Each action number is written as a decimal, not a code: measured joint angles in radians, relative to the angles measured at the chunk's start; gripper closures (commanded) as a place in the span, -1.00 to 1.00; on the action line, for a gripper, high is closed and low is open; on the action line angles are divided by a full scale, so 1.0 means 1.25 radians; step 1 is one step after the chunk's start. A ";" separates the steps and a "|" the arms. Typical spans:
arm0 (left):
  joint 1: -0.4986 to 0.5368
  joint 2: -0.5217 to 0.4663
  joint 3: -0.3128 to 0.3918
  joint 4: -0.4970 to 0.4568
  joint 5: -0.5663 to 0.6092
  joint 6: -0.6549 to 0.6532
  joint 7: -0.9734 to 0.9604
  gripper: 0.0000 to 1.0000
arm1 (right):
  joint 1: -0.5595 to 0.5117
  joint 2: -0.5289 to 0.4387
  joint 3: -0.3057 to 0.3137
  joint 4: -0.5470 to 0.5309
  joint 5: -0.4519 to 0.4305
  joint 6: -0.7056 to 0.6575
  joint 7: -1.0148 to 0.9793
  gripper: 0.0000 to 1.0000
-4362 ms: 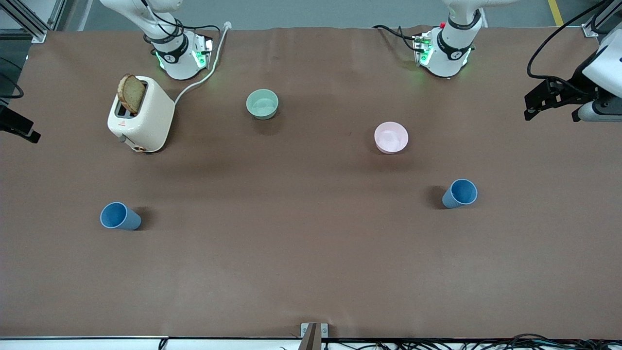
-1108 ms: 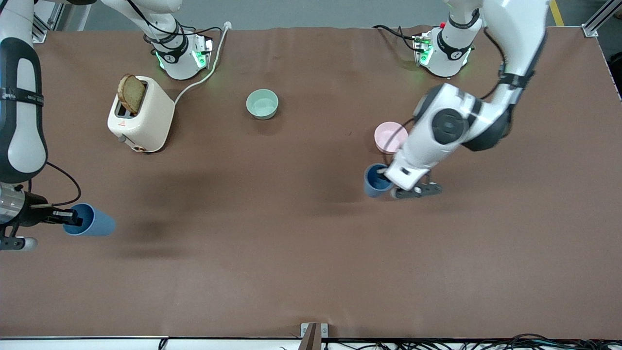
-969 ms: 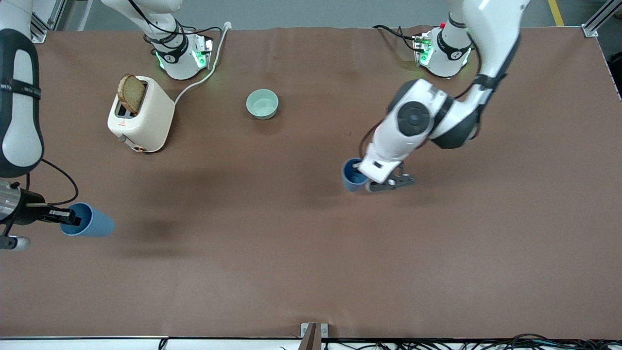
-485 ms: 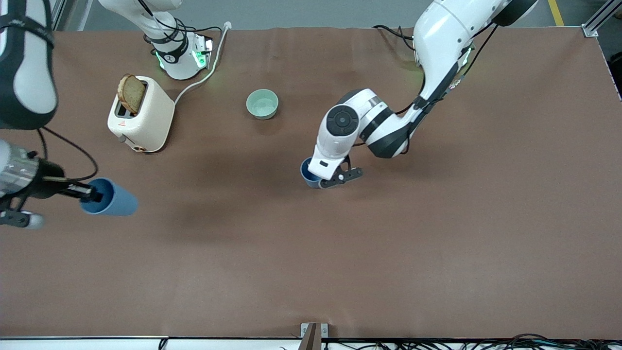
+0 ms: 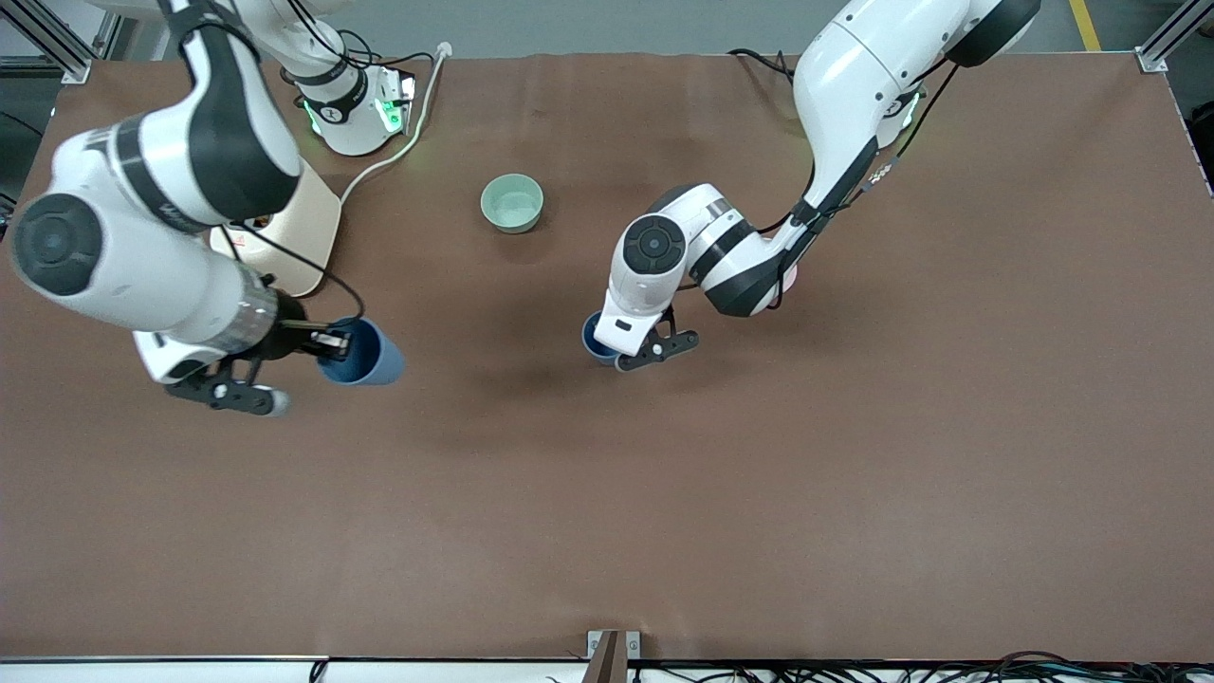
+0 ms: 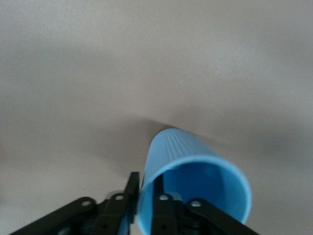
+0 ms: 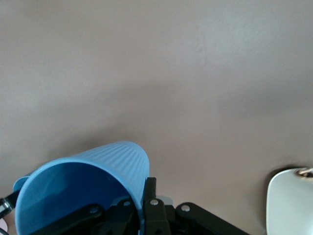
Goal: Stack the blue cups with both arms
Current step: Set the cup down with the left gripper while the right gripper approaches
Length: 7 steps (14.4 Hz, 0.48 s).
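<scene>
Over the brown surface [image 5: 664,493], the right gripper [image 5: 334,343] has its jaws clamped on the rim of one ribbed blue plastic cup [image 5: 365,353]; the left gripper [image 5: 615,343] pinches the rim of the other blue cup [image 5: 596,339]. The right gripper's cup hangs tilted and the cups are well apart, so misaligned rims could jam or slip at stacking.

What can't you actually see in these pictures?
- Pink bowl: front view, almost all hidden under the left arm's elbow.
- Toaster: front view, mostly hidden by the right arm, so its slots are out of sight.
- Cup in the left gripper: front view, only a sliver of that cup shows beside the wrist.
- Cup in the right gripper: right wrist view, that cup is cut off by the picture's edge.
</scene>
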 measured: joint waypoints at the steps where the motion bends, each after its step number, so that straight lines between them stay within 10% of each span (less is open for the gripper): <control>1: 0.004 -0.003 0.000 0.007 0.001 0.000 0.000 -1.00 | 0.021 0.000 0.000 -0.005 0.001 0.002 0.026 0.99; 7: 0.122 -0.176 0.001 0.041 0.029 -0.120 0.068 -1.00 | 0.211 0.007 0.003 -0.012 0.003 0.066 0.239 0.99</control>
